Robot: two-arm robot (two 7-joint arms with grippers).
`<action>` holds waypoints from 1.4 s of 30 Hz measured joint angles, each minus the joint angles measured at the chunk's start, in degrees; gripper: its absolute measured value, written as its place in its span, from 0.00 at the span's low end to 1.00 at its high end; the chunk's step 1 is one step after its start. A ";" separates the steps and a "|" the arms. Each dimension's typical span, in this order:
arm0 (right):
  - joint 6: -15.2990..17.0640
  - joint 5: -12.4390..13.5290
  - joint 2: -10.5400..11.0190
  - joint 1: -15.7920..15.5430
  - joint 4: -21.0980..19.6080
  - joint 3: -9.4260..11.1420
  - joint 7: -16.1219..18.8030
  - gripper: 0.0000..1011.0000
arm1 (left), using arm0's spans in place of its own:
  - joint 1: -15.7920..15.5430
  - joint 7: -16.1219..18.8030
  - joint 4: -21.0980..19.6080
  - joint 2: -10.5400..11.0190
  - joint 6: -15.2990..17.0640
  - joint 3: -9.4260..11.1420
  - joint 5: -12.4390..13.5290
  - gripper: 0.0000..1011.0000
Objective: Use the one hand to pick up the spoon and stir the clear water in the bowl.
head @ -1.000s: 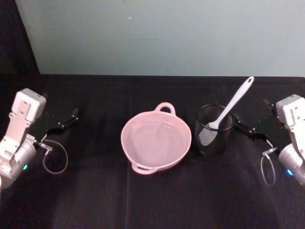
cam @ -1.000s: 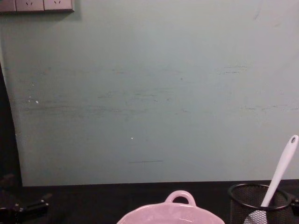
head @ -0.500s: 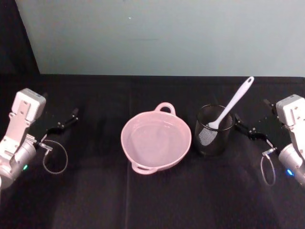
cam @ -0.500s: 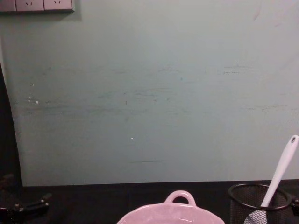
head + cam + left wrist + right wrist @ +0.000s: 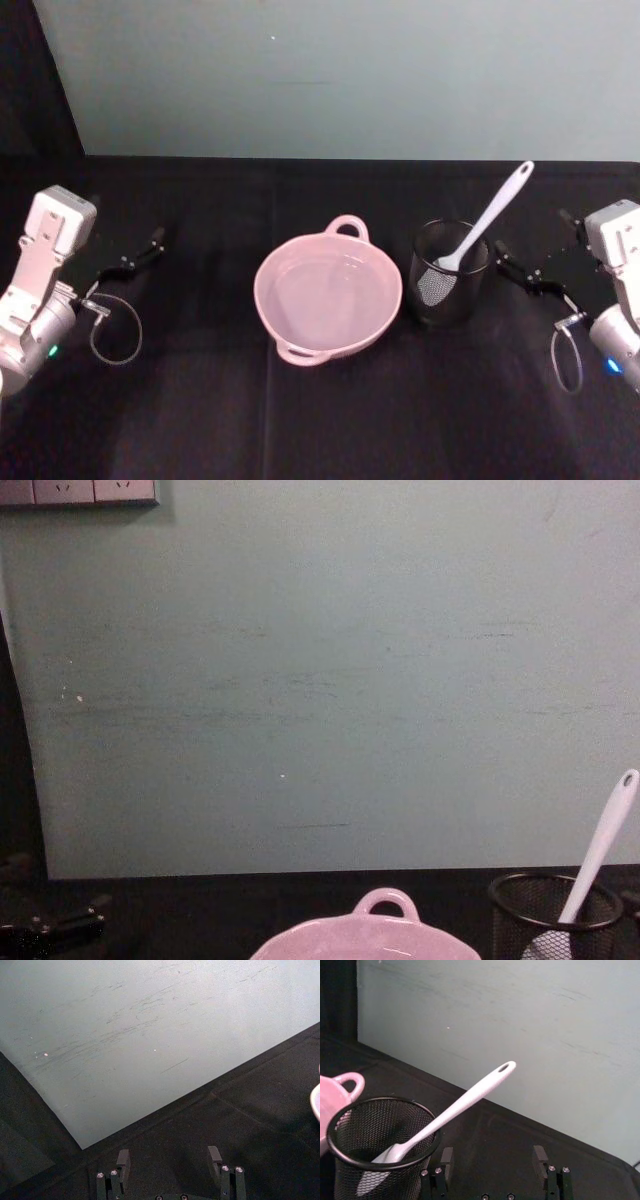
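The spoon (image 5: 487,222) is stood blade-down in a black wire-mesh cup (image 5: 440,292), with its handle leaned on the cup's rim and slanted up toward the robot's right and the back wall. The cup is set just beside the bowl (image 5: 261,300), on the bowl's right; whether the two touch cannot be told. The bowl is placed at the middle of the dark worktop (image 5: 300,420), and the clear water (image 5: 325,295) in it is betrayed only by faint glints near the far rim.

The right gripper (image 5: 530,275) is held low over the worktop, near the cup on its right, with its fingers (image 5: 538,1156) apart and nothing between them. In the right wrist view the spoon's handle is seen ahead of the fingers and above them. The left gripper (image 5: 130,260) is parked well apart at the left side, its fingers likewise spread and empty.

The grasp has not yet been made. Since the handle is slim and merely propped, it could be nudged aside by one finger before the other closes. The light cup could be tipped or pushed into the bowl if the spoon is drawn out along the wrong line and its blade is caught on the rim. Water could be slopped out by such a knock.
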 joint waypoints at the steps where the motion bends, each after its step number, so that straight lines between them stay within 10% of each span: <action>1: 0.29 0.26 0.13 -0.67 -0.86 0.45 -0.25 0.99 | 0.00 0.00 0.00 0.00 0.00 0.00 0.00 1.00; 14: 0.29 11.51 -0.35 -9.42 -9.93 8.77 2.06 0.99 | 0.00 0.00 0.00 0.00 0.00 0.00 0.00 1.00; 24: 0.44 28.76 -7.51 -6.08 -4.55 12.44 14.92 0.99 | 0.00 0.00 0.00 0.00 0.00 0.00 0.00 1.00; 30: 6.50 40.79 -12.00 -2.12 1.03 15.15 21.34 0.99 | 0.00 0.00 0.00 0.00 0.00 0.00 0.00 1.00; 42: 17.38 53.21 -13.07 1.62 4.38 16.43 21.29 0.99 | 0.00 0.00 0.00 0.00 0.00 0.00 0.00 1.00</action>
